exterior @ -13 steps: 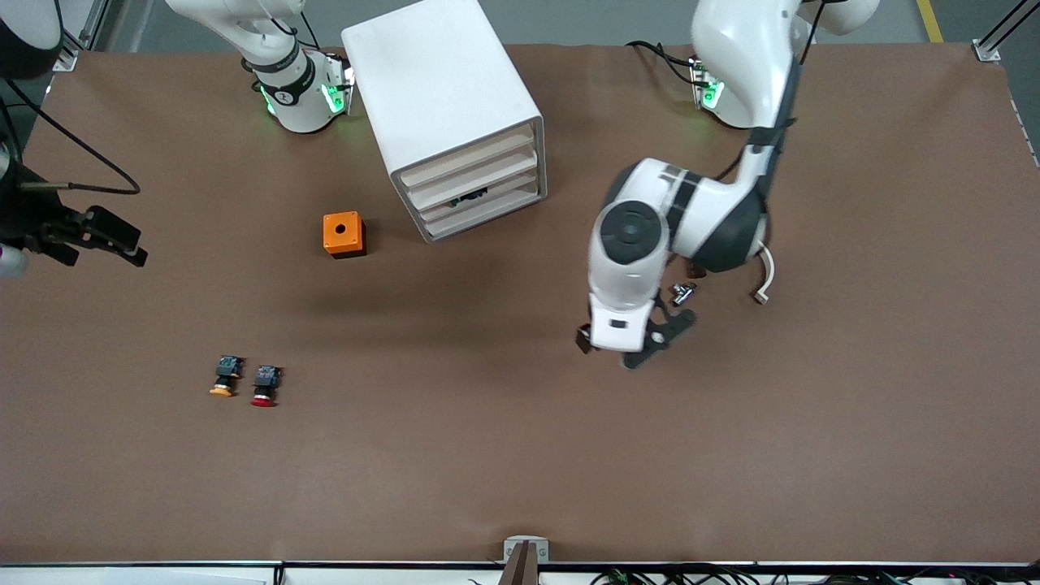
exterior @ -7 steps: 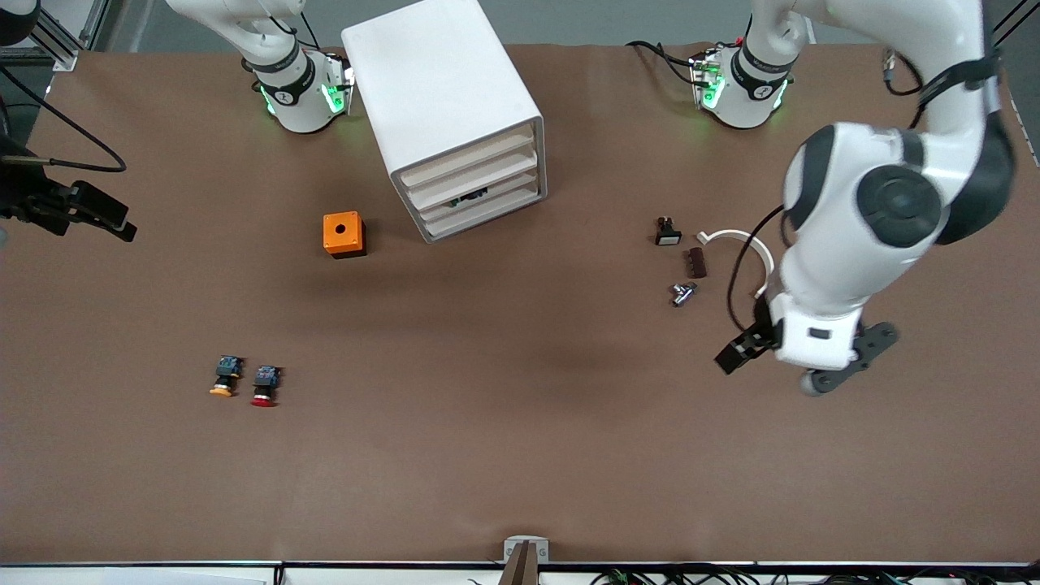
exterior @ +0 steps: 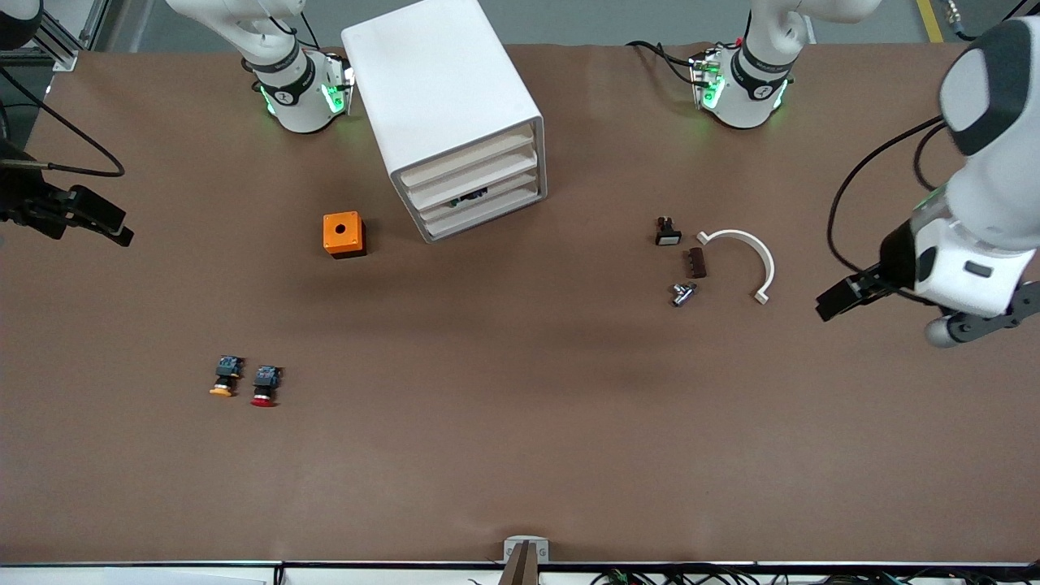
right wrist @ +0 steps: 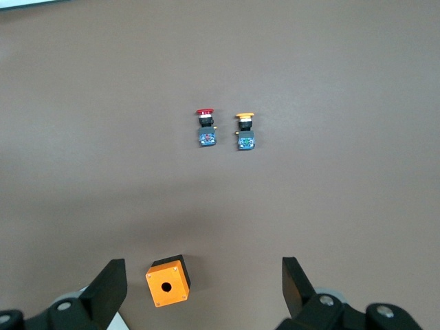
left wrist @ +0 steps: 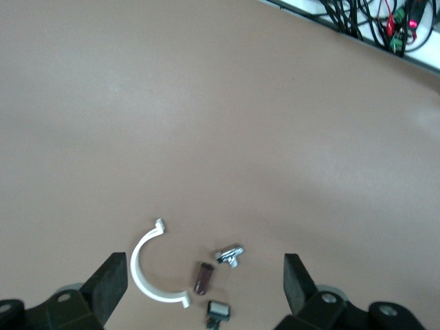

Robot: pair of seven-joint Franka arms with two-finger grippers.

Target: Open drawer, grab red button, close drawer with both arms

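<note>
The white cabinet (exterior: 443, 97) stands near the robots' bases with its three drawers (exterior: 475, 191) pushed in. The red-capped button (exterior: 264, 387) lies on the table near the front camera, toward the right arm's end, beside an orange-capped one (exterior: 224, 377). Both show in the right wrist view, the red-capped button (right wrist: 205, 127) and the orange-capped one (right wrist: 245, 132). My right gripper (exterior: 114, 223) is open and empty in the air at the right arm's end; in its wrist view (right wrist: 203, 275) it is over the orange box. My left gripper (exterior: 849, 294) is open and empty at the left arm's end (left wrist: 205, 271).
An orange box (exterior: 343, 234) with a hole in its top sits beside the cabinet (right wrist: 168, 280). A white arc (exterior: 743, 256), a brown piece (exterior: 696, 262), a metal fitting (exterior: 682, 292) and a small black part (exterior: 668, 233) lie toward the left arm's end.
The left arm has swung from the middle of the table out to its own end, uncovering the small parts. The right gripper has drifted slightly toward its table edge.
</note>
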